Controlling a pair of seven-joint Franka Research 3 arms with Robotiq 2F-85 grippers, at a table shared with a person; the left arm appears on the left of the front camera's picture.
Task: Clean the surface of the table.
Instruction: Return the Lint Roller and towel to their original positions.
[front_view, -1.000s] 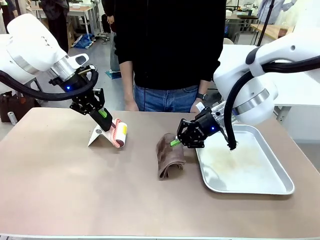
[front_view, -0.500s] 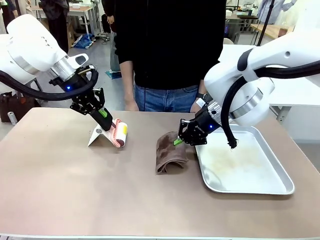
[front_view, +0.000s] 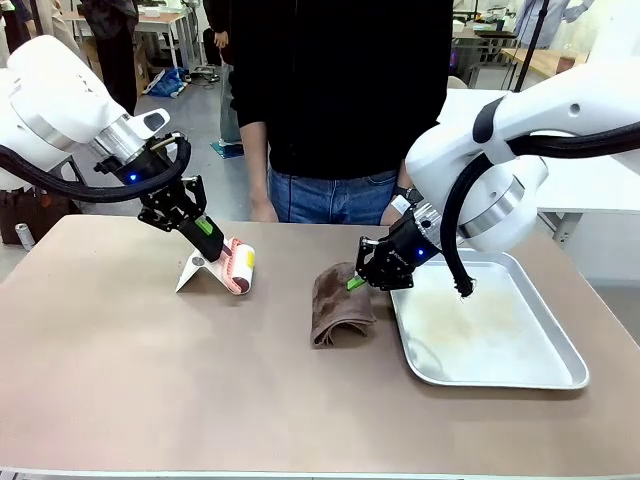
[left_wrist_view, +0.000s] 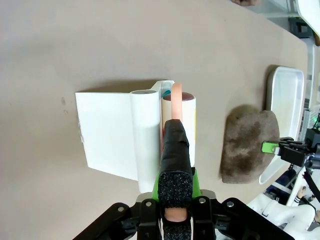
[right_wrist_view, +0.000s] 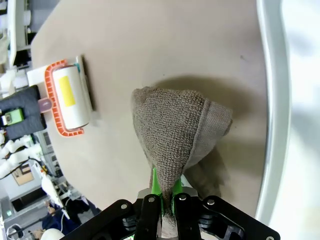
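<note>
The taupe-brown table (front_view: 150, 380) carries a lint roller (front_view: 240, 265) that rests against a white stand (front_view: 195, 272) at the back left. My left gripper (front_view: 210, 240) is shut on the roller's orange handle (left_wrist_view: 176, 100); the roll (left_wrist_view: 189, 107) lies beside the stand (left_wrist_view: 115, 130). A brown cloth (front_view: 338, 305) lies bunched near the middle. My right gripper (front_view: 355, 282) is shut on its far edge, and the cloth (right_wrist_view: 175, 135) spreads out from the gripper (right_wrist_view: 165, 192) onto the tabletop.
A shiny metal tray (front_view: 500, 383) with a smeared bottom lies right of the cloth, its rim (right_wrist_view: 272, 100) almost touching it. A person in a black top stands at the far edge with hands (front_view: 262, 212) near the table. The front of the table is bare.
The right gripper has drawn the cloth a little toward the far side, so it lies shorter and more bunched. The left gripper and roller have hardly moved.
</note>
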